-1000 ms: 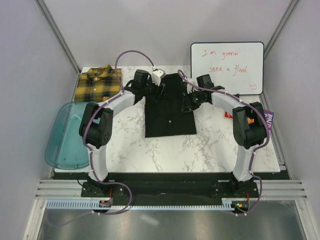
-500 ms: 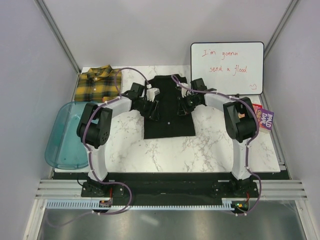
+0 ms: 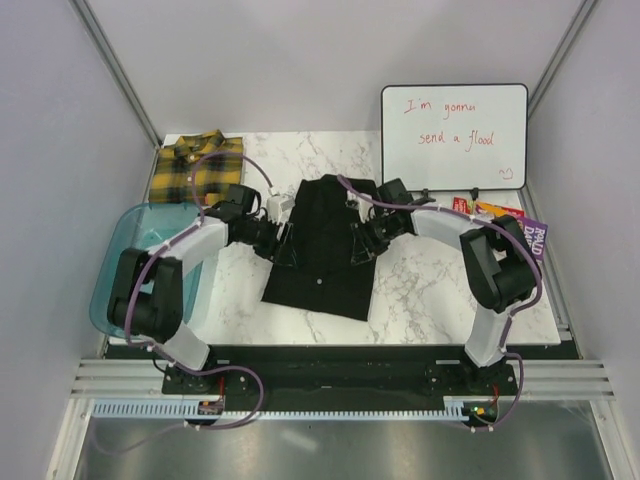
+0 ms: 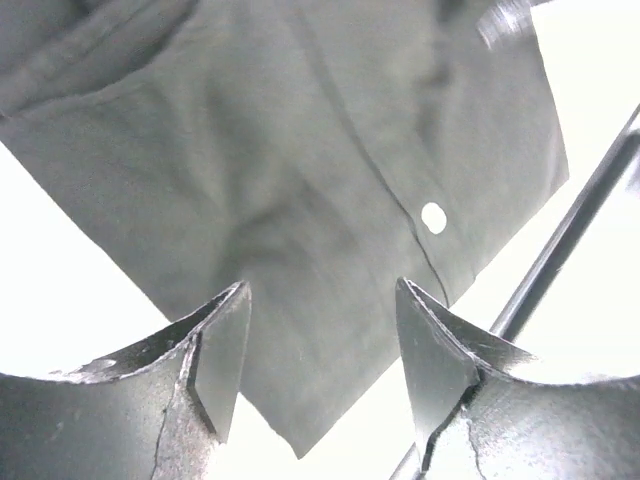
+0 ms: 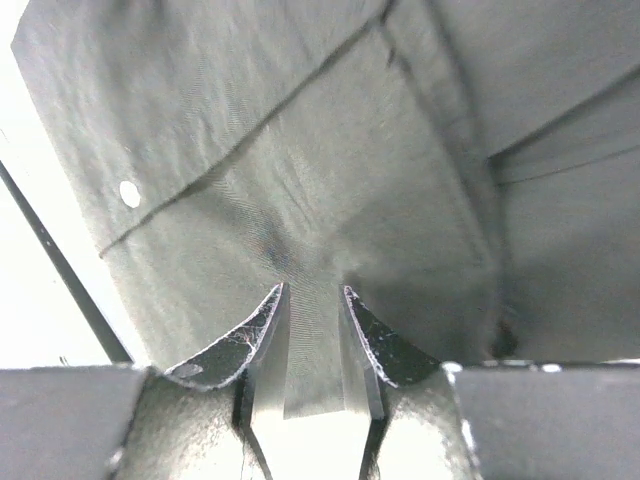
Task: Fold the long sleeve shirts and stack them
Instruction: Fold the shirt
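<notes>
The black shirt point(image 3: 322, 248) lies folded and slightly askew in the middle of the marble table, a white button point(image 4: 433, 217) showing on its placket. My left gripper point(image 3: 283, 238) point(image 4: 320, 290) is low at its left edge, jaws wide apart over a corner of the cloth, pinching nothing. At the shirt's right edge, my right gripper point(image 3: 362, 238) point(image 5: 313, 290) has its jaws narrow, and the gap between them is empty, the black cloth point(image 5: 315, 350) lying beneath. The yellow-and-black plaid shirt point(image 3: 195, 170) lies folded at the far left corner.
A translucent blue tub point(image 3: 125, 270) hangs off the table's left edge, beside my left arm. A whiteboard point(image 3: 455, 135) leans at the back right. Books lie at the right edge by my right arm.
Both grippers have come toward the near edge, dragging the black shirt with them and turning it slightly. The left jaws have spread wider; the right jaws have eased a little.
</notes>
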Controlling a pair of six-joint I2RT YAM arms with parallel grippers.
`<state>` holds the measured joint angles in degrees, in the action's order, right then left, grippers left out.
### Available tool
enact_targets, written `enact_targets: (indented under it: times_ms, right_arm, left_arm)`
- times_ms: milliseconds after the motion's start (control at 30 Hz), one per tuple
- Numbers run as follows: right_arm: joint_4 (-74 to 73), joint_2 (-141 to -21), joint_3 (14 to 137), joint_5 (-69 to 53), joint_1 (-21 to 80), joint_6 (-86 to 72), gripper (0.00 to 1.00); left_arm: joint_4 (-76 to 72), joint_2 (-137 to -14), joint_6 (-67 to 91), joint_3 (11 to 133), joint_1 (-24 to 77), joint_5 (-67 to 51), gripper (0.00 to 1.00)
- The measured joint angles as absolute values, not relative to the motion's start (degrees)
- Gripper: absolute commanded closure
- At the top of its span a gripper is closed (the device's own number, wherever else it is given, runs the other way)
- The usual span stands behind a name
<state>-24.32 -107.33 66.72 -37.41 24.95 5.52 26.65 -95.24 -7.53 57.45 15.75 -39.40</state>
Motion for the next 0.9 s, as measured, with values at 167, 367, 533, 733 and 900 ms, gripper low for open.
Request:
enact_targets:
  times_ms: [167, 367, 533, 733, 900]
  right_arm:
    - [-24.2, -105.4, 69.8, -37.9, 24.3, 5.3, 0.67]
    - [-18.3, -106.2, 70.5, -40.1, 28.4, 0.0, 0.68]
    - [-13.6, -111.3, 74.0, -41.1, 30.7, -2.7, 0.69]
    - [-11.4, -117.2, 75.5, -40.5, 30.6, -2.7, 0.70]
    - [-11.4, -119.3, 76.0, -40.9, 30.6, -0.8, 0.71]
  left_arm:
    - [25.6, -75.2, -21.5, 48.7, 19.2, -34.9, 0.34]
    - [17.3, -56.0, -37.0, 27.4, 33.6, -21.9, 0.34]
    - [12.9, -46.2, -45.0, 15.7, 44.7, -11.3, 0.34]
    - [1.0, -49.0, -48.8, 12.3, 55.2, -2.8, 0.33]
    - [-14.3, -58.0, -52.4, 9.4, 61.8, 3.0, 0.33]
